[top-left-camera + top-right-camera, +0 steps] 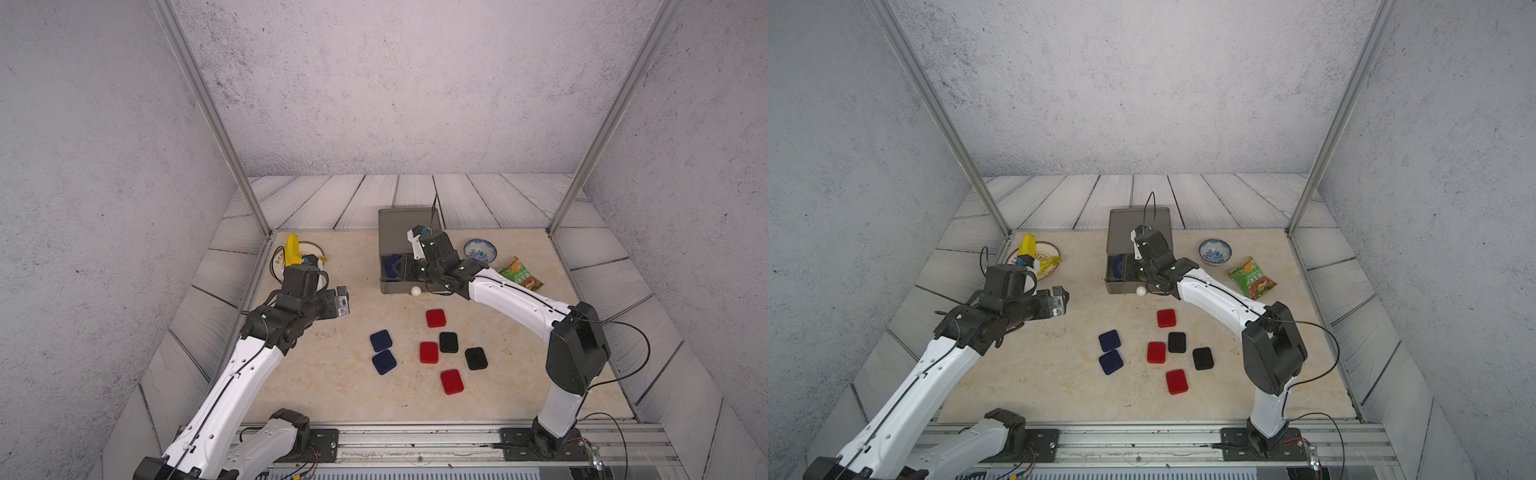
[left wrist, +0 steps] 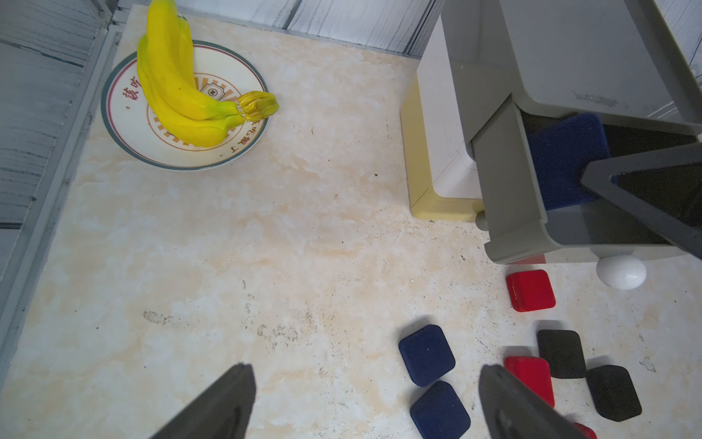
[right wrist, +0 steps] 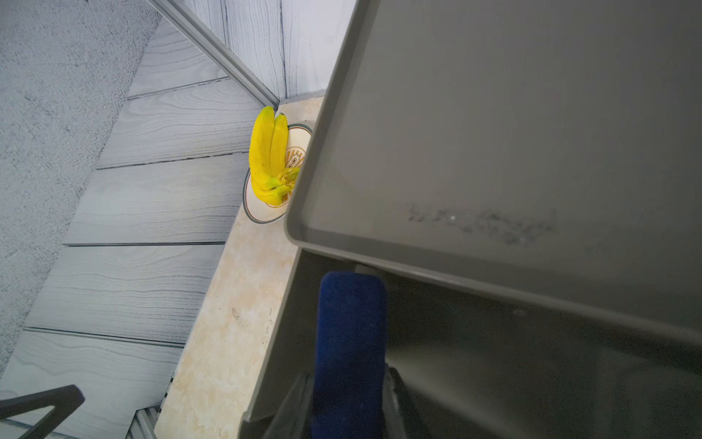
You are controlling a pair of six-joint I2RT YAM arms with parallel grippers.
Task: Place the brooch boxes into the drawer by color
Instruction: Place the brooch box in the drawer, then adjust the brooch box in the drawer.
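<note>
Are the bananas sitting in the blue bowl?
No, the bananas lie on the white plate; the blue-patterned bowl stands elsewhere.

Left arm [image 1: 232,386]: curved white shells, black joints, thin black cable along the top, small round holes.
Right arm [image 1: 519,303]: same white shells and cable; bulky black elbow block [image 1: 577,349].
Wrist housings [image 1: 434,249]: black, boxy, small blue cap [image 1: 424,229] on each.
Wrist camera [image 1: 341,301]: silver-grey box.
Left fingers [image 2: 216,403]: dark grey, tapered.
Base plates [image 1: 519,436]: black, screwed down, red wires beside.
Loose cable [image 1: 642,345]: thin black loop.
</note>
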